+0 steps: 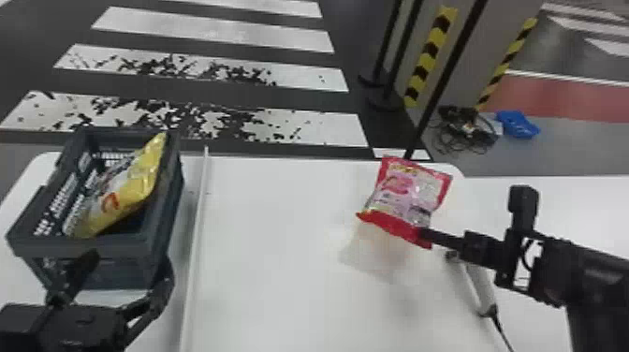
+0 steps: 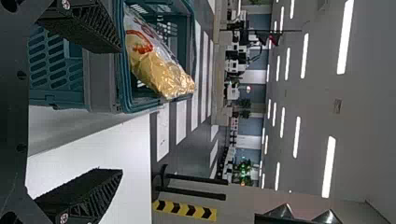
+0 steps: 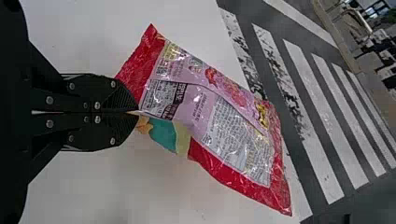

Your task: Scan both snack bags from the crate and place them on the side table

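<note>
From here I see the right pincer [image 1: 424, 233] pinching the edge of the red and pink snack bag [image 1: 407, 192], up over the white tabletop [image 1: 281, 224]. The yellow snack bag [image 1: 133, 187] leans inside the dark crate [image 1: 126, 248]. Beside the crate, the left pincer [image 1: 128, 262] is wide open, with nothing in it.

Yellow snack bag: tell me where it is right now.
In the head view, the yellow snack bag sits slantwise inside the dark crate on the robot's left, just beyond the left hand.
</note>
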Action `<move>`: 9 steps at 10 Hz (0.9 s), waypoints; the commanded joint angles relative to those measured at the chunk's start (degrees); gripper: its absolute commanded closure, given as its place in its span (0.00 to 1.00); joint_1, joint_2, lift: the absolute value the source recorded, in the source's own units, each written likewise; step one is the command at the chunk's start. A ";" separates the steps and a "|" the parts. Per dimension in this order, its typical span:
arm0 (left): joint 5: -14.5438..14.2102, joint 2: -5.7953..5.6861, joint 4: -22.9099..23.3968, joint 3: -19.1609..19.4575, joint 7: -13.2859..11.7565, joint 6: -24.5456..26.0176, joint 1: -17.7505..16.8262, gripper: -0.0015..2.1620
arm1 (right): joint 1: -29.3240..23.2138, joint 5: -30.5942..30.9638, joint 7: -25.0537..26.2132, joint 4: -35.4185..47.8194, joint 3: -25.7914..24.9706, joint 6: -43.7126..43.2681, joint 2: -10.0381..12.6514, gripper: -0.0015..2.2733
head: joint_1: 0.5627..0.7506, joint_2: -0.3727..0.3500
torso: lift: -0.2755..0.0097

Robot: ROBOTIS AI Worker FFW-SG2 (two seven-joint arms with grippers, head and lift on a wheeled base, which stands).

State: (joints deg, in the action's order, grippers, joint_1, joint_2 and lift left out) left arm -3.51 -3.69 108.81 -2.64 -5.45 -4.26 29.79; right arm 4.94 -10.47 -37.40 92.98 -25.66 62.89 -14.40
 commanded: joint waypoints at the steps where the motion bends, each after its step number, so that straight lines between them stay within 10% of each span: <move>1: 0.09 0.00 0.00 -0.09 0.00 0.00 0.01 0.04 | -0.11 -1.93 0.92 2.30 -4.22 0.52 -0.01 1.00 | 0.70 0.20 | 0.63; 9: 0.00 -0.18 -0.44 -0.18 0.00 0.35 -0.52 0.04 | 4.03 1.50 21.49 -13.00 -16.35 -19.87 -5.90 1.00 | 0.70 0.03 | 0.63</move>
State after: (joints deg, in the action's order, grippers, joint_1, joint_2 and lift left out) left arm -3.49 -3.87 108.37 -2.81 -5.45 -3.94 29.25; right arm 8.69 -9.36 -16.01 82.13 -42.17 45.80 -19.91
